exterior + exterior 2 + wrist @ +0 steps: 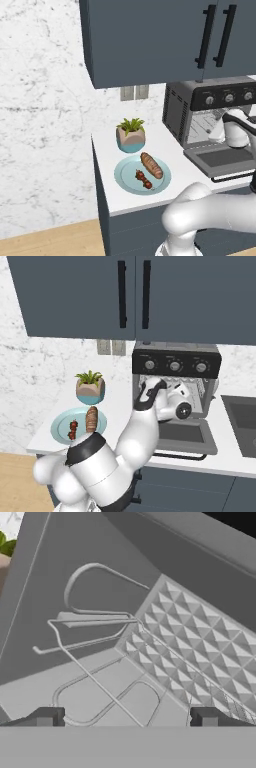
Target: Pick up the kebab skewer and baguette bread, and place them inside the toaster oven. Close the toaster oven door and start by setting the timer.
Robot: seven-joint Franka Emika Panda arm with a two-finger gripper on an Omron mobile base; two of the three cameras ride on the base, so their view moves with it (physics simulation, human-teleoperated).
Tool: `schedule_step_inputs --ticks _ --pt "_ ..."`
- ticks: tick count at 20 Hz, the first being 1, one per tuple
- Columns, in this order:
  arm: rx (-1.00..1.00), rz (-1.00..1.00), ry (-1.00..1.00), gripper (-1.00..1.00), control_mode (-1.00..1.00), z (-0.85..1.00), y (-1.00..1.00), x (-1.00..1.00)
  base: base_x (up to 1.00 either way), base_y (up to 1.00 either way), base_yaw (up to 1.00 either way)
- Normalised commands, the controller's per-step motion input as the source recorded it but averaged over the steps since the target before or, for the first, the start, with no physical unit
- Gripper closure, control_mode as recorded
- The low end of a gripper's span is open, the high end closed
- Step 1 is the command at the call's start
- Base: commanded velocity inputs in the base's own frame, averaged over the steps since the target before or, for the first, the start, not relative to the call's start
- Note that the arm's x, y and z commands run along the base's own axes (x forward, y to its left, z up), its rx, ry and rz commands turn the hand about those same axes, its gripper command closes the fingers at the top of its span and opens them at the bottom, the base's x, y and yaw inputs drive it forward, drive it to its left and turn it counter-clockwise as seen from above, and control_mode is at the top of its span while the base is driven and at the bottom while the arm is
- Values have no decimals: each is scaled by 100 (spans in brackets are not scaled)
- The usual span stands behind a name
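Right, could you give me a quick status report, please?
Hand open, empty, at the oven mouth. Door down. Skewer and bread on the plate. Nothing in the way.

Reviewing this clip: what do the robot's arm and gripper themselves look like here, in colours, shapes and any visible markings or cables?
The arm is glossy white, built from rounded, bulbous segments, with a dark band at one joint near its base and dark trim near the wrist. No cables or markings are visible. In the hand view the gripper shows two small, blocky dark grey fingertips with lighter inner faces.
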Motion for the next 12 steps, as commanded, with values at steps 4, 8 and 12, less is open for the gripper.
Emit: schedule_step_inputs --ticks 4,8,12 --pt "-7 -3 0 -100 -100 -19 -4 22 0 0 0" --pt "-5 -2 0 -100 -100 -17 -11 16 0 0 0" --pt "0 -2 0 -100 -100 -12 -15 27 0 0 0"
